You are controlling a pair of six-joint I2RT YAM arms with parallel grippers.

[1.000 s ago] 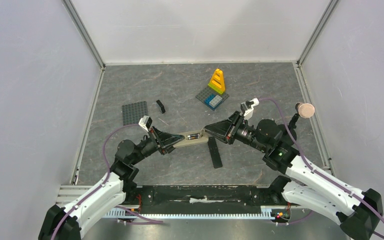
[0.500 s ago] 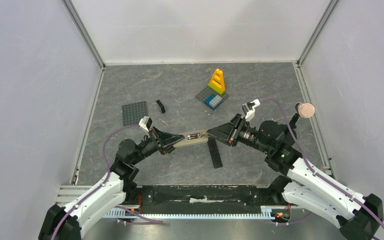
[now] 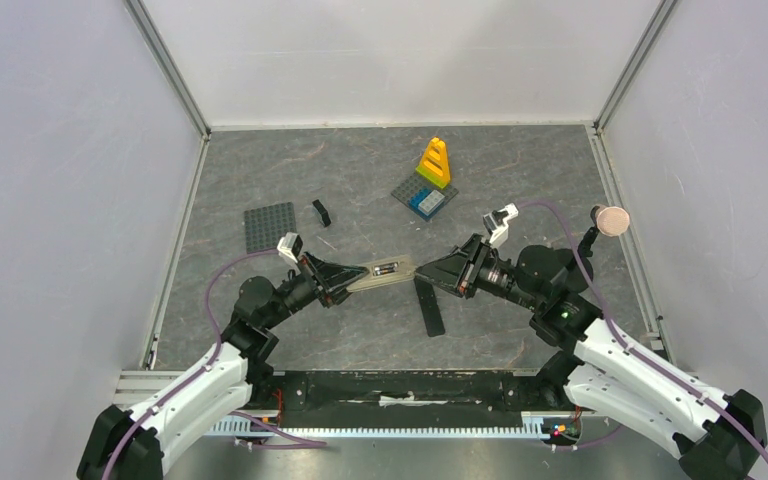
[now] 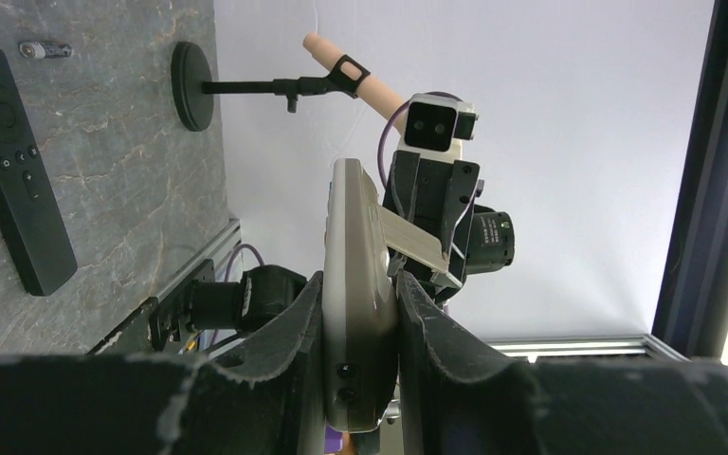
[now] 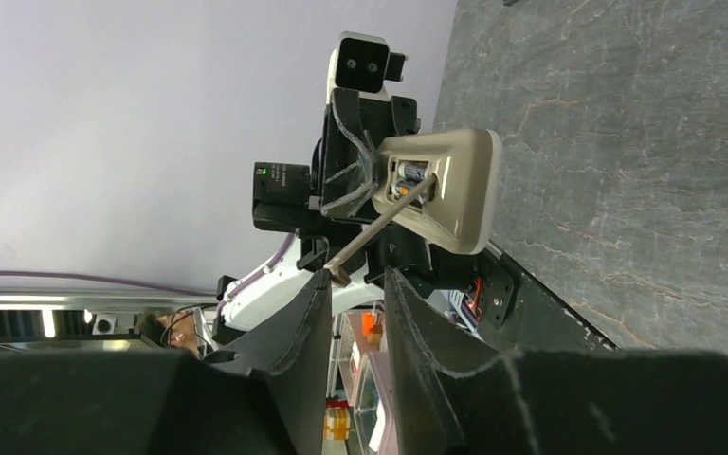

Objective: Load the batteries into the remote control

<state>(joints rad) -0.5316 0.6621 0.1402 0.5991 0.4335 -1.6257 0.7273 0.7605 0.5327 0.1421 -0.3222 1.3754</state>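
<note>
My left gripper (image 3: 353, 280) is shut on the tan-grey remote control (image 3: 392, 270) and holds it above the table, slot side toward the right arm. In the left wrist view the remote (image 4: 351, 237) is clamped edge-on between the fingers (image 4: 294, 322). Two batteries (image 5: 408, 180) lie in the open slot of the remote (image 5: 463, 194). A thin tan cover (image 5: 379, 223) slants from the slot to one fingertip of my right gripper (image 5: 355, 277), whose jaws stand a little apart. One loose battery (image 4: 45, 48) lies on the table.
A black remote (image 3: 428, 305) lies on the table under the grippers. A grey studded plate (image 3: 269, 226) and a small black brick (image 3: 321, 212) are at the left. A yellow brick tower (image 3: 434, 162) stands further back. A stand with a pink tip (image 3: 612, 220) is at the right.
My right gripper has come down a little and toward the near edge, staying at the remote's end. The left gripper holds the remote nearly still.
</note>
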